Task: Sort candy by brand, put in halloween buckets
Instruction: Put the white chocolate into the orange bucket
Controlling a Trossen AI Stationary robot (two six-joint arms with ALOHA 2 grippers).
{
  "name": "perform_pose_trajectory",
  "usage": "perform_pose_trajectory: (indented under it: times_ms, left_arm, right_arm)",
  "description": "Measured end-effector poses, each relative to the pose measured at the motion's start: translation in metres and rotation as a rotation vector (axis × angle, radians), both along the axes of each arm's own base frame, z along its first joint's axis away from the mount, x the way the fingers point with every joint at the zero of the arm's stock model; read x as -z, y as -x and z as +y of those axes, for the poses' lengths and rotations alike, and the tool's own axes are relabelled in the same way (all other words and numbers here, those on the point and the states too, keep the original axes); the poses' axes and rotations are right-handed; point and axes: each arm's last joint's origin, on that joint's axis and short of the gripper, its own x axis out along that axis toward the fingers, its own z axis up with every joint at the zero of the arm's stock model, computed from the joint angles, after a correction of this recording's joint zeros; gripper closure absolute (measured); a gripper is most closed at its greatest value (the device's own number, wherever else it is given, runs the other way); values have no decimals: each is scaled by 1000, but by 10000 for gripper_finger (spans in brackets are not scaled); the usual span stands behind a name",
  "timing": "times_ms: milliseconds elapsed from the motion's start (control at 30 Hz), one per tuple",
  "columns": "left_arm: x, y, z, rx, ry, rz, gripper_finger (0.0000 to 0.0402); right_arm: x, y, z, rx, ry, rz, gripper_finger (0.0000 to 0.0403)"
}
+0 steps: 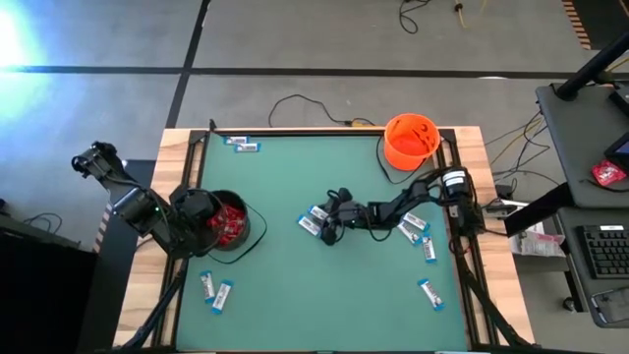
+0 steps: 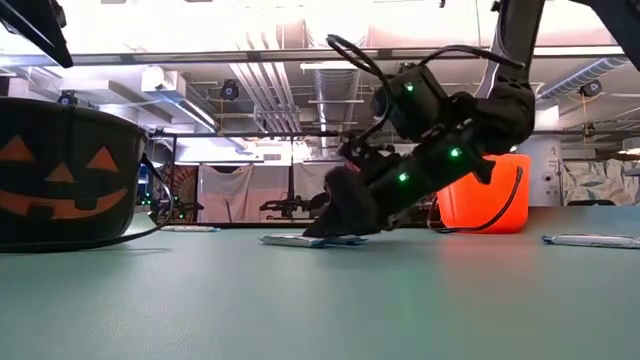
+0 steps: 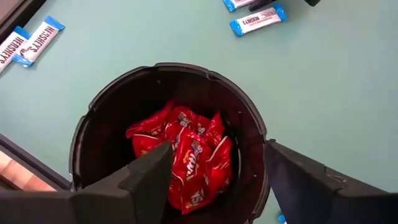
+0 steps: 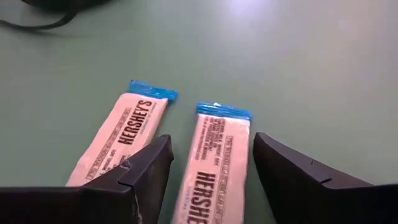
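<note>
High view, left gripper [image 1: 218, 222]: over the black bucket [image 1: 246, 218] near the table's left edge; red packets [image 1: 230, 222] visible inside
High view, right gripper [image 1: 329, 228]: arm reaches in from the right edge to mid-table, tip at the white-and-blue bars [image 1: 313, 222]
High view, orange bucket [image 1: 410, 141]: at the far edge, right of centre
High view, open room: broad bare green mat [image 1: 295, 295] between the black bucket and the right-hand bars; loose bars lie near the far-left edge [image 1: 241, 145], near-left [image 1: 215, 291], and along the right side [image 1: 430, 293]
Low view, right gripper [image 2: 335, 228]: down at the mat, on a flat bar [image 2: 312, 240]; orange bucket [image 2: 487, 198] behind it, black bucket [image 2: 62, 175] at the picture's left
Low view, foreground: bare mat up to the near edge
Left wrist view, jaws: fingers [image 3: 146, 180] spread wide above the bucket rim [image 3: 163, 70], pinching nothing; red packets [image 3: 186, 155] heaped below
Right wrist view, jaws: fingers [image 4: 146, 171] spread, straddling one bar [image 4: 214, 165] without pressing it; a second bar [image 4: 124, 137] just beside, apart from it
</note>
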Motion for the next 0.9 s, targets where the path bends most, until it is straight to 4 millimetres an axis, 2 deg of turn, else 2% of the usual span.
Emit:
perform_pose_trajectory:
  times_ms: [267,467,600,700,767,900]
  left_arm:
    - [1,2,3,-8,-69,4,173]
    - [4,1,6,-10,-171,-39,174]
    - [2,-1,7,-33,-242,-99,174]
    - [0,-2,9,-63,-315,-168,174]
    - [0,-4,11,-84,-340,-187,174]
    - [0,-7,14,-162,-332,-221,174]
  right_arm:
    - [26,0,0,24,36,75,212]
    - [44,5,-1,27,41,131,257]
    - [46,6,-1,3,70,159,289]
    - [41,6,0,-10,72,166,296]
    - [31,4,0,-11,67,152,296]
    - [-8,3,0,8,40,124,288]
